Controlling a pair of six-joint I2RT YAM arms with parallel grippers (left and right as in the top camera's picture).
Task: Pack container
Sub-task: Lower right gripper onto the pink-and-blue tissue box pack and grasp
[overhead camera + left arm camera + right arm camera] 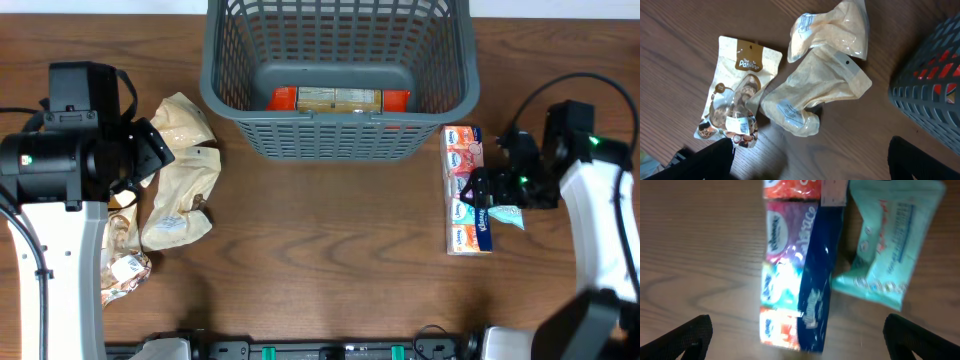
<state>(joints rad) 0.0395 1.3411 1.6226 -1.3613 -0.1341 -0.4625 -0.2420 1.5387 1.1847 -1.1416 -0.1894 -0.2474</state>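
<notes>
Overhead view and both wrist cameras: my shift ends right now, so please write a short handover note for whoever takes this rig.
Left gripper: open, empty, above three snack pouches lying left of the container.
Right gripper: open, empty, over the tissue multipack and teal packet lying right of the container.
Done: one orange packet lies in the container.
Left: pouches, tissues and teal packet are on the table, not yet packed.
</notes>
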